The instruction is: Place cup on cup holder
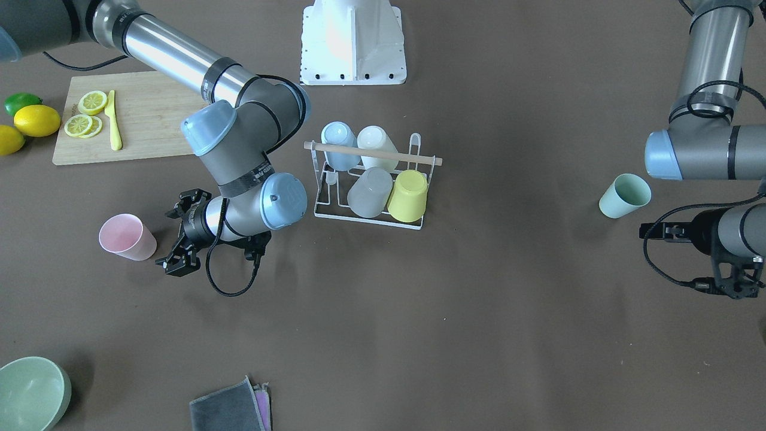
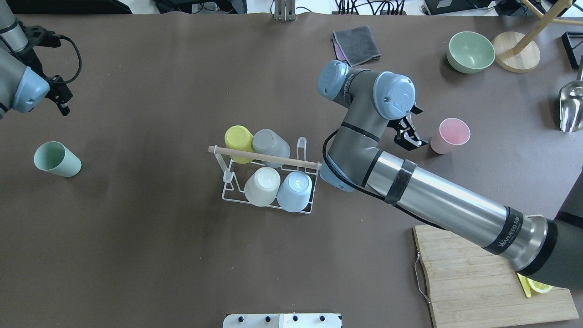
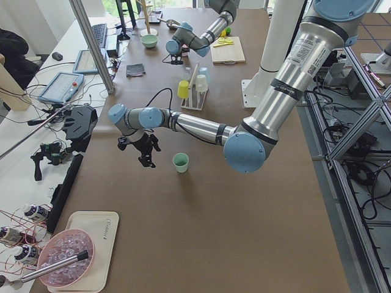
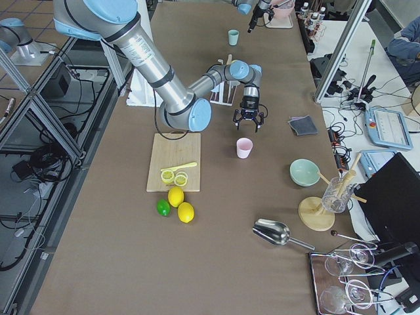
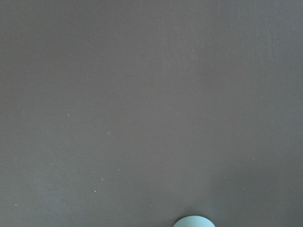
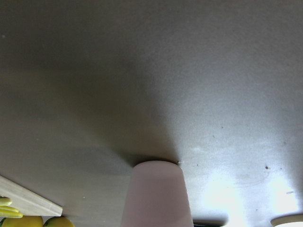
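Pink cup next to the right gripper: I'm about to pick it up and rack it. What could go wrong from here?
1. The pink cup stands loose beside the open right gripper; an off-centre closing could tip it.
2. The right arm hangs close to the rod end of the cup holder; a swing might bump it.
3. The nearest free prong is crowded by the grey cup and the rod, so the cup may catch there.
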